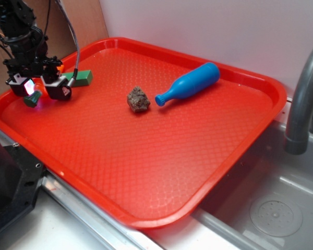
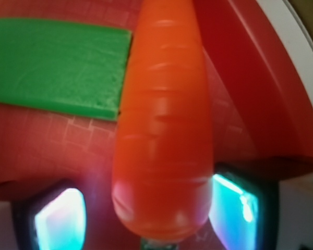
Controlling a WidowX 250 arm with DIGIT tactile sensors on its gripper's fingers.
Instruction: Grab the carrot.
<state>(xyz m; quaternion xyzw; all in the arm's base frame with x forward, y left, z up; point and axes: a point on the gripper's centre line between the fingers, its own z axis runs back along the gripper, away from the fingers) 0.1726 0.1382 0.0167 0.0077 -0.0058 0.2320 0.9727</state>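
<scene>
Two pads [image 2: 60,219] flank your carrot [image 2: 164,130] at the tray's [image 1: 208,172] far-left corner beside the green block [image 1: 81,78], so your end effector [image 1: 39,89] is still wide open around it, just starting to close, though contact is unclear; next, confirm squeeze before lifting.

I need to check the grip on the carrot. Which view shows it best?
The wrist view: the carrot fills the frame between the gripper's pads. The exterior view shows its green top poking out below the gripper; the orange body is partly hidden.
</scene>
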